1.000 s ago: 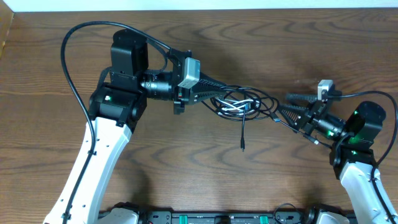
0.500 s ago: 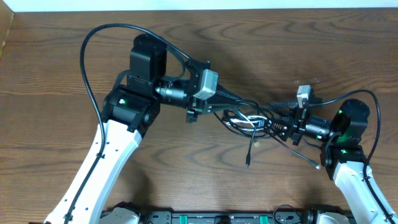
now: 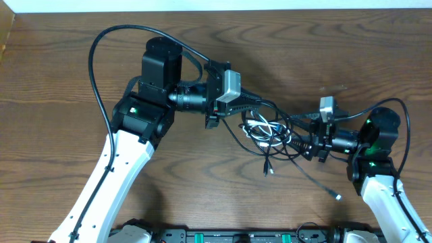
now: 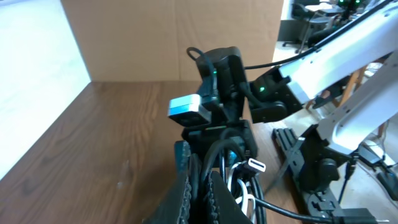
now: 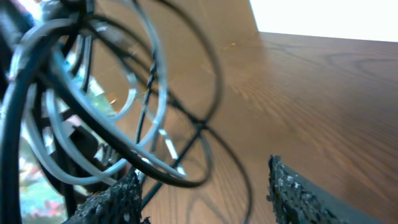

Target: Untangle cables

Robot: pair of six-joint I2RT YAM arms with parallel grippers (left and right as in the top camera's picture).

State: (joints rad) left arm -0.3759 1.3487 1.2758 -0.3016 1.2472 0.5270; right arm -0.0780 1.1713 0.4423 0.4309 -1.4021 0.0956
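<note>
The cables (image 3: 266, 129) form a tangle of thin black cords and a white cord at mid-table, between the two arms. My left gripper (image 3: 264, 105) is at the tangle's upper left edge. In the left wrist view, that gripper (image 4: 199, 194) is shut on a black cord, with the white cord (image 4: 239, 194) and a white plug (image 4: 257, 165) just to its right. My right gripper (image 3: 300, 133) is at the tangle's right side, open. In the right wrist view, its fingers (image 5: 118, 200) stand wide apart, and loops of black and white cables (image 5: 93, 118) hang to the upper left, none pinched. A black plug end (image 3: 268, 170) trails toward the front.
Another thin black cord runs out to a plug end (image 3: 337, 196) at the front right, beside the right arm's base (image 3: 374, 179). The left arm (image 3: 145, 108) reaches in from the left, with its thick black cable looping above it. The table's back edge (image 3: 216, 11) runs along the top.
The left gripper has carried the cables to the right. The right gripper has moved left into the tangle and its jaws have spread. A black cord end has swung out to the front right.
</note>
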